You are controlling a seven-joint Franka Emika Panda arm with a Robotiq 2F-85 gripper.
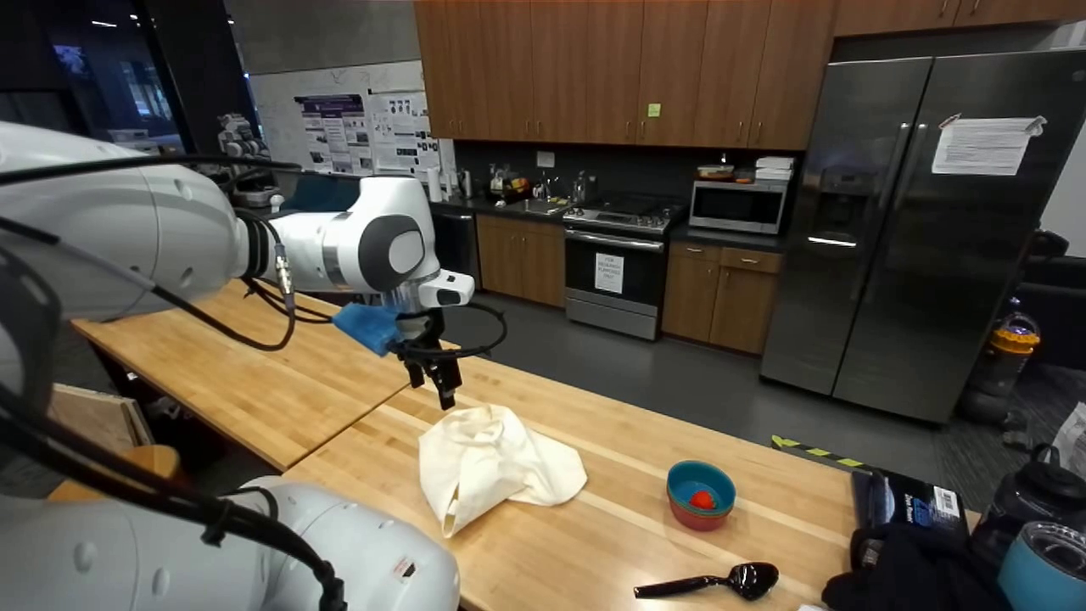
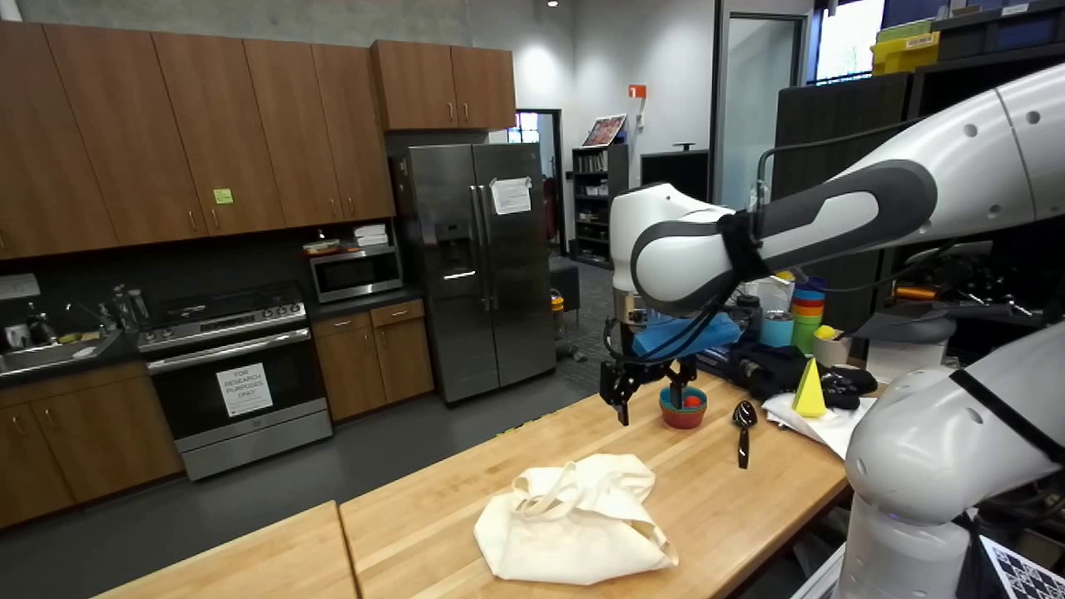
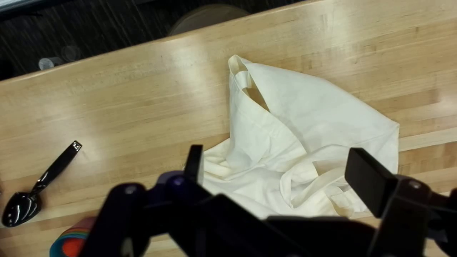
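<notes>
Counter [image 1: 628, 458]: The big wood top. It sits under the bag [image 2: 574, 541] and goes out past it, flat and firm, so the soft cloth just lies there.
Arm [image 2: 682, 266]: Up over the bag. Its last part hangs down, and that is why the fingers [image 3: 369, 182] point at the cloth and not off to the side.
Bag: Cream cloth, in a heap on the counter, below the fingers. It is floppy, so it slumps and folds. Not much seems to prop it up from inside, but I can't see in. One end gapes open, and a strap loops on top.
Bowls [image 1: 700, 518]: Off to one side of the bag, well apart. They sit one in another, a blue-green one on top, so the pile takes little room.
Spoon [image 1: 751, 580]: Black, on the same side of the bag as the bowls. It lies down, as a thin spoon can't stand alone. Its handle end is nearer the bag than its scoop.
Fingers: Above the bag, spread wide, with nothing pinched. There seems to be air between them and the cloth, so only the counter holds the bag up.
Red thing [image 1: 702, 499]: Small and round, in the top bowl, well apart from the bag. The bowl's wall would stop it rolling off, I'd guess.
</notes>
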